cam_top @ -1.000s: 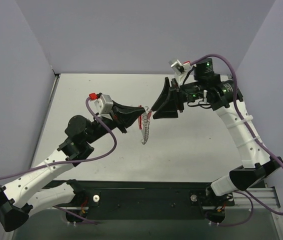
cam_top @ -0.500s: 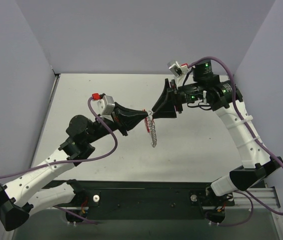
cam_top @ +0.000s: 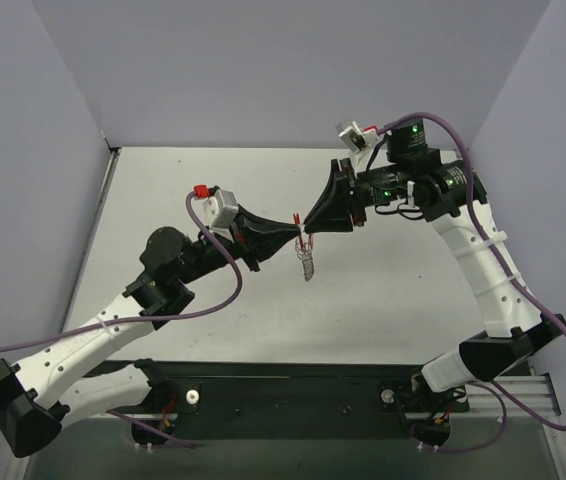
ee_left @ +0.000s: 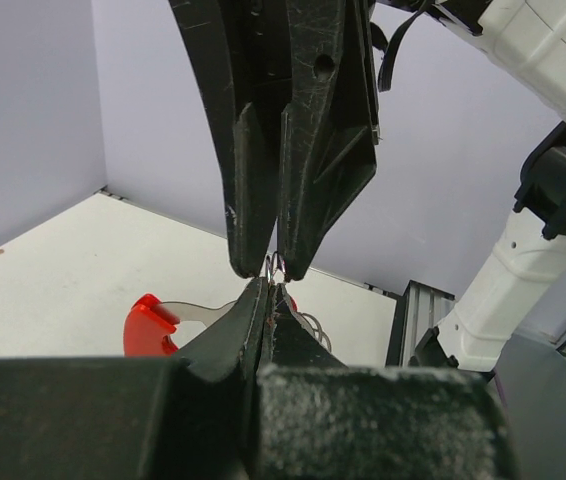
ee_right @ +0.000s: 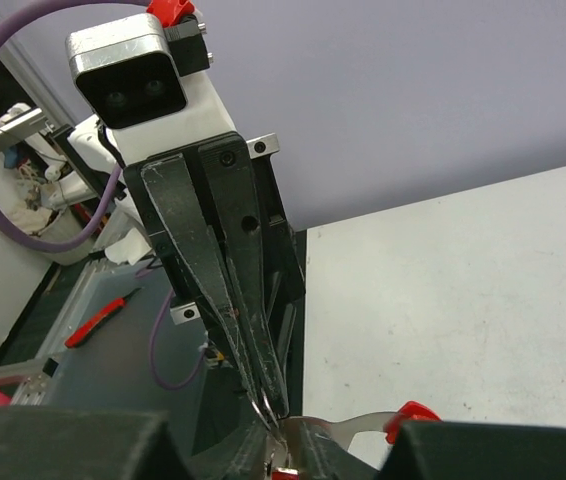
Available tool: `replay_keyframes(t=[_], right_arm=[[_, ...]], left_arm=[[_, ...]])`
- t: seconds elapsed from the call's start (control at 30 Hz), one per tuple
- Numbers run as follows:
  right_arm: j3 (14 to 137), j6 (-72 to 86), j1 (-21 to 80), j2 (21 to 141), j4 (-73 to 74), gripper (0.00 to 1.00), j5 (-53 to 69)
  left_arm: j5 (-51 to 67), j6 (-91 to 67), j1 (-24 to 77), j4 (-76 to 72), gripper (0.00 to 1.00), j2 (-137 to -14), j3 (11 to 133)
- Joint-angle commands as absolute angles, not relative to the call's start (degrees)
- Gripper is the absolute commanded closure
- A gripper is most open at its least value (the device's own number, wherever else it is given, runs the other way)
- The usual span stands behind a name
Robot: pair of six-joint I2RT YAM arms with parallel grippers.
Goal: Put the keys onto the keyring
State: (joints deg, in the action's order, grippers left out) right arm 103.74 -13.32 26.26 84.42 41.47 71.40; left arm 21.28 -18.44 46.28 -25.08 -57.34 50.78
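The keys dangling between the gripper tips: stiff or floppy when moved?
Probably floppy: the keys droop as a loose chain below the left gripper. Likely light, since a fingertip pinch carries them. They may swing, hanging free above the table.

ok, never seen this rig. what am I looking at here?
Two robot arms bolted at a table's near edge. The overhead picture shows both: left arm on the left, right arm on the right. The other two come from a camera on each wrist, looking along that arm's jaws. Nothing visible lies on the table; everything is held above it. The jaws meet tip to tip. The left jaws are shut, apparently on the red keyring, with the silver keys dangling below. The right jaws are almost closed there; whether they grip anything is unclear.
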Motion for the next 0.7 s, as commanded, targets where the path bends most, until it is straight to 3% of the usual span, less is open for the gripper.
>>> replay_keyframes(t=[0.0,0.23,0.43,0.53,0.57,0.6,0.67], right_arm=[[105.4,-14.1,26.5,82.8,41.0,0.87,74.4],[105.0,-14.1,26.7,83.1,41.1,0.92,74.9],[104.9,-14.1,26.9,82.9,41.0,0.8,74.9],[104.9,-14.0,26.9,83.1,41.1,0.85,75.5],[104.9,-14.1,27.0,83.1,41.1,0.97,75.6],[104.9,-14.1,27.0,83.1,41.1,1.0,75.5],[104.9,-14.1,26.9,83.1,41.1,1.0,75.3]], left_arm=[[22.1,-18.9,46.1,-28.8,1.0,-56.5,52.1],[23.2,-19.8,46.1,-31.4,1.0,-57.6,51.8],[23.4,-20.0,46.2,-32.3,1.0,-57.9,51.9],[23.4,-20.0,46.2,-32.3,1.0,-57.9,51.9],[23.4,-20.0,46.2,-32.3,1.0,-57.8,51.9],[23.3,-19.9,46.2,-32.3,1.0,-57.9,51.9],[23.2,-19.9,46.2,-31.8,1.0,-57.7,51.9]])
